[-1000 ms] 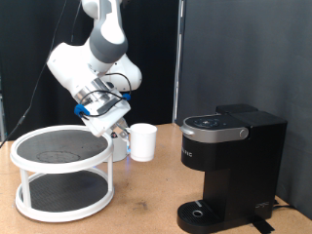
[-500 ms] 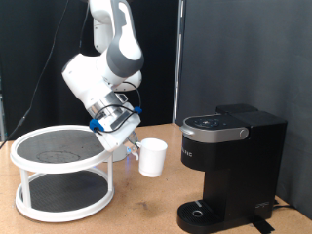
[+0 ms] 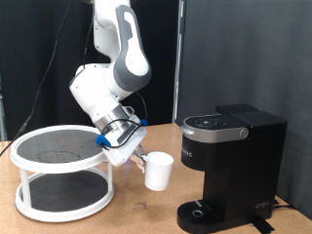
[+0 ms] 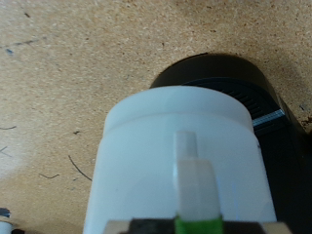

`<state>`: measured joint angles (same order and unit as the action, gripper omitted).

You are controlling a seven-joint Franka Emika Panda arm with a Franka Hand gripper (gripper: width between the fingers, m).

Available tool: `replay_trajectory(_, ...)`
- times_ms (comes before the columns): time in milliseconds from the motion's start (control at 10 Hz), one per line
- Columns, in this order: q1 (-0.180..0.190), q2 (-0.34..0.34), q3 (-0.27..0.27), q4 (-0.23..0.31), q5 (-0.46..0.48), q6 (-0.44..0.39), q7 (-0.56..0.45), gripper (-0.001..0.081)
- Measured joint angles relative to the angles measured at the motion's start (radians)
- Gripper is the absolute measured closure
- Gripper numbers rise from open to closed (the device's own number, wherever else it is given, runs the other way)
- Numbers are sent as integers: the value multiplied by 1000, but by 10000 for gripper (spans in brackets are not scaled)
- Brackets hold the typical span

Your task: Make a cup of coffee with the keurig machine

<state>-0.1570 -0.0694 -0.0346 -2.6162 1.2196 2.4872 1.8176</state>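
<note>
Cup [image 3: 159,171], upright with mouth up, hangs clamped in the tool [image 3: 139,161] beside the keurig machine [image 3: 230,166].

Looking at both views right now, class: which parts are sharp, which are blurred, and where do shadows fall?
Exterior view: evenly lit and sharp, the keurig machine dark against a black backdrop. Wrist view: the cup fills the frame, soft and out of focus; the wooden table looks sharper, with the drip tray dark behind.

Side exterior; close wrist above cup [image 4: 175,156]
</note>
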Motion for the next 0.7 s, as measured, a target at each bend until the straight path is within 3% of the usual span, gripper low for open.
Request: replay_trajectory(700,38,84,97,9,228,36,-159,803)
